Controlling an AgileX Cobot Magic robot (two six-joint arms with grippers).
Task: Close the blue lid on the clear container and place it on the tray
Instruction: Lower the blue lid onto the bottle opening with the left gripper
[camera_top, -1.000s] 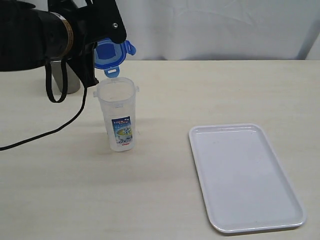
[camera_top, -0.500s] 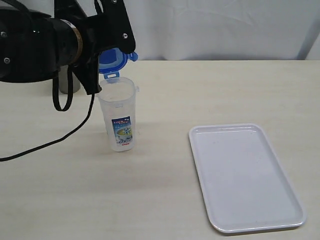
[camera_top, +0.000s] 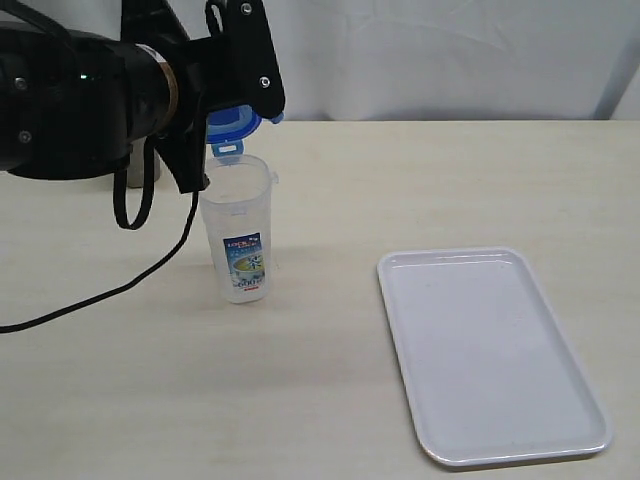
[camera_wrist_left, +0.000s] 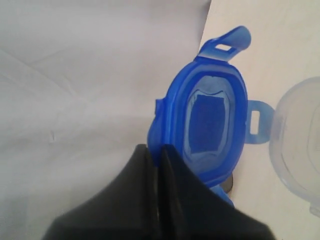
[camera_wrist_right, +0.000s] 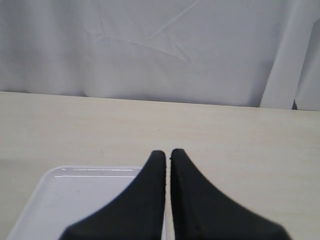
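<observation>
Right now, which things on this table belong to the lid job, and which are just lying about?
In the job:
blue lid, held in the left pincer
clear container, open
white tray

Lying about:
grey cup, mostly hidden

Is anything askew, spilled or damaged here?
Nothing is spilled or damaged. Only the blue lid is askew: pinched by one edge in the left jaws, it hangs tilted above the upright clear container, not seated.

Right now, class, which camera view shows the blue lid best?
The left wrist view: the blue lid is close up, flaps clear, pinched at its rim by the left end effector. The exterior view shows only part of it, behind the arm above the clear container. The right wrist view misses it.
</observation>
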